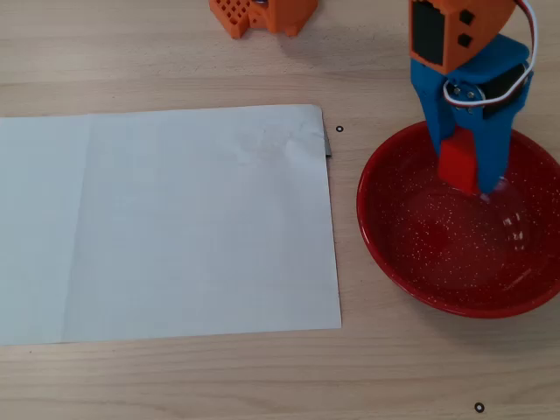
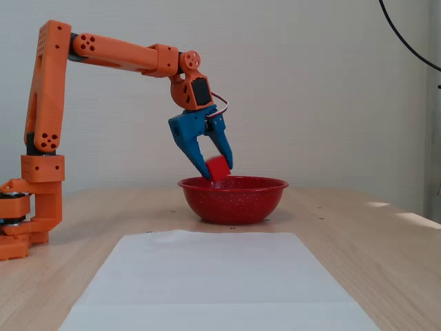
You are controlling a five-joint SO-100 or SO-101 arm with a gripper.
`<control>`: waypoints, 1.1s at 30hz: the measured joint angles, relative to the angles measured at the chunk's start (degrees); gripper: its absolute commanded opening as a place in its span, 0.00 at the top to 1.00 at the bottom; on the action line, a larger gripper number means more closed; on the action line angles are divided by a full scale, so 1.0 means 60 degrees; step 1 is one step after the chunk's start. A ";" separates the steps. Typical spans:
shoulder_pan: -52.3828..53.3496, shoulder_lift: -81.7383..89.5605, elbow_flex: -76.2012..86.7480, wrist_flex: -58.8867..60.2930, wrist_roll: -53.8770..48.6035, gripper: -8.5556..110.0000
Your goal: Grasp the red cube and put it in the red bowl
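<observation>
Your gripper (image 1: 468, 173) is pinching the red cube (image 1: 457, 164) between its blue fingers (image 2: 186, 141). The cube hangs just above the red bowl (image 2: 233, 200), inside the rim on the arm-base side in the overhead view. Release should drop it in.

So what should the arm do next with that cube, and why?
Probably open the gripper and let go. In the fixed view the cube is held between the fingers just at the bowl rim; the overhead view shows the cube over the bowl's inside, near its far wall. Released here, it should land inside, though lowering a touch more first may soften the drop.
</observation>
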 measured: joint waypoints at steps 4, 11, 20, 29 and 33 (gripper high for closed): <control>0.0015 0.0000 -0.0015 0.0015 0.0015 0.61; 0.0000 0.0000 -0.0293 0.1040 0.0015 0.72; 0.0000 0.0029 -0.2695 0.3647 -0.0220 0.92; -0.1157 0.1289 -0.4219 0.5449 -0.0264 0.92; -0.1655 0.1948 -0.4512 0.5918 -0.0264 0.92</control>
